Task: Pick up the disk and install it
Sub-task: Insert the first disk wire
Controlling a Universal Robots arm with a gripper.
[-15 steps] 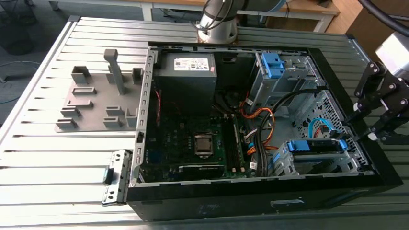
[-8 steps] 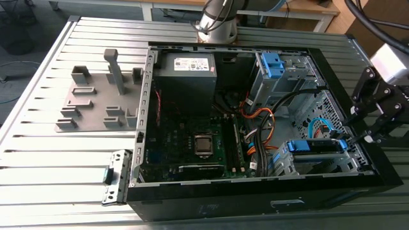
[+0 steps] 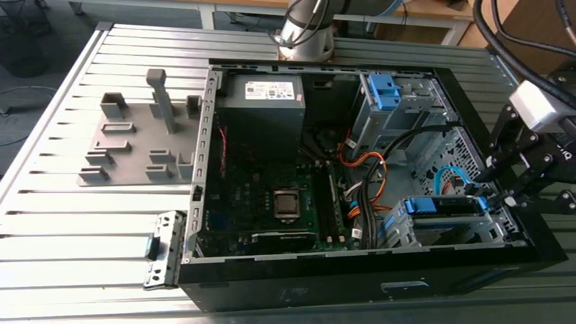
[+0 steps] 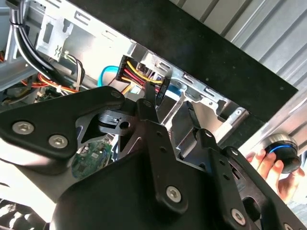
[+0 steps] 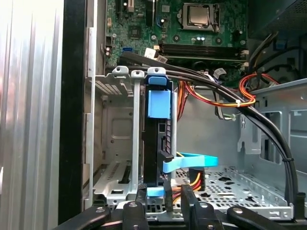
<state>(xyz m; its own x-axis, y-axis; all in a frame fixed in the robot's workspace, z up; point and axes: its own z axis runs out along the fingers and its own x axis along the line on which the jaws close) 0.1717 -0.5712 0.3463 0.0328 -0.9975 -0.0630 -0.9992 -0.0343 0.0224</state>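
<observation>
Disk point(image 5: 156, 139) stands on edge in drive cage point(image 5: 112, 143), at the 4 o'clock corner of computer case point(image 3: 360, 277) in the exterior view. Gripper point(image 5: 164, 195) is right at the disk's near edge; gripping or loose, cannot tell. Risks: a skewed push jams blue rail point(image 5: 158, 103) in the cage, or the arm snags cable bundle point(image 5: 230, 103) or blue flat cable point(image 5: 192, 162) just beside the disk. Label face hidden; where cables meet the disk is hard to make out.

An open computer case point(image 3: 315, 290) lies on a slatted metal table point(image 3: 72, 223), its motherboard point(image 3: 261, 196) exposed. A grey plastic stand point(image 3: 135, 145) sits beside it, on the exterior view's left.
</observation>
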